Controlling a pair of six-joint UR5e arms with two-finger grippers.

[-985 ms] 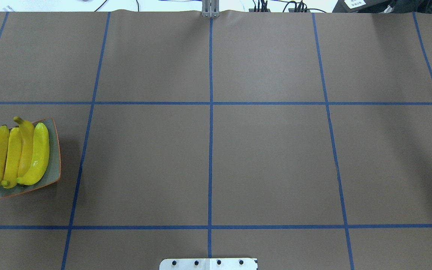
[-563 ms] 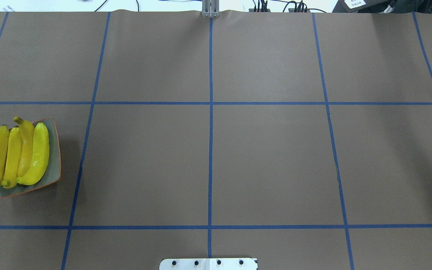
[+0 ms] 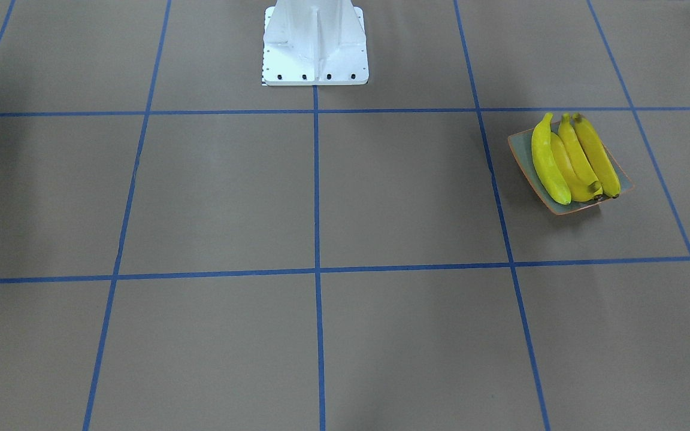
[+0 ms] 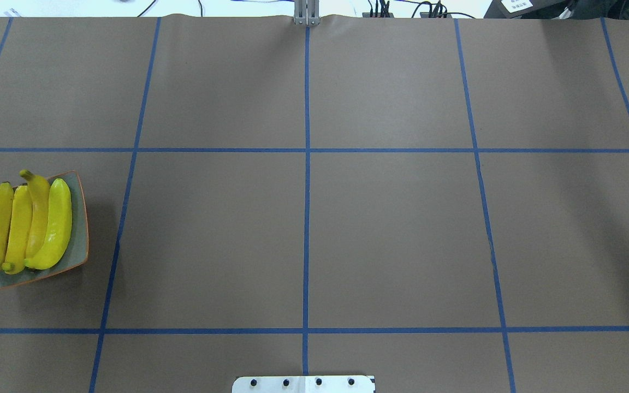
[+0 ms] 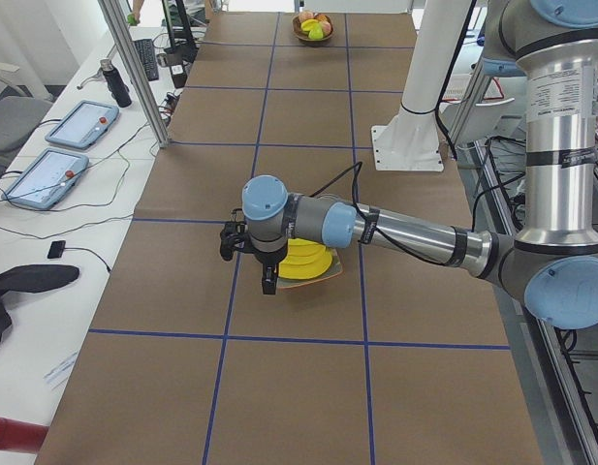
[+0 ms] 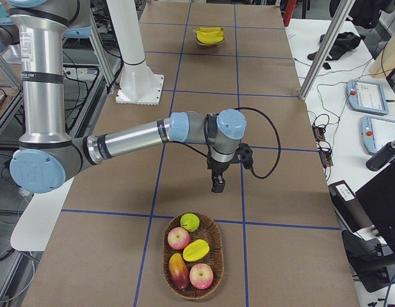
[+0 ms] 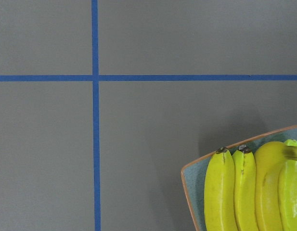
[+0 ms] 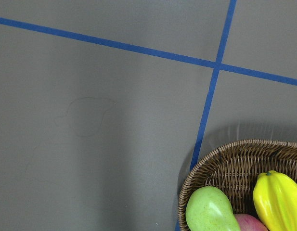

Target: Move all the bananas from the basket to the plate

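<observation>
The plate (image 4: 79, 234) sits on the brown, blue-taped table (image 4: 309, 229), off to the robot's left of the white robot base (image 3: 315, 42). All four bananas (image 4: 25, 226) lie on the plate side by side, touching one another, their length running roughly from the plate's near edge to its far edge in the overhead view. The left hand (image 5: 269, 285) hangs above the table near the plate, on the plate's outer side, touching neither plate nor bananas. It shows clearly only in a side view, so I cannot tell how far its fingers are parted, and nothing is seen in its hold. Well apart from the plate, at the opposite end of the table, stands the wicker basket (image 6: 166, 251) with a green pear-like fruit, reddish apples and a yellow fruit inside. The right hand (image 6: 217, 187) points down just on the plate's side of that basket. I cannot tell its opening either.
</observation>
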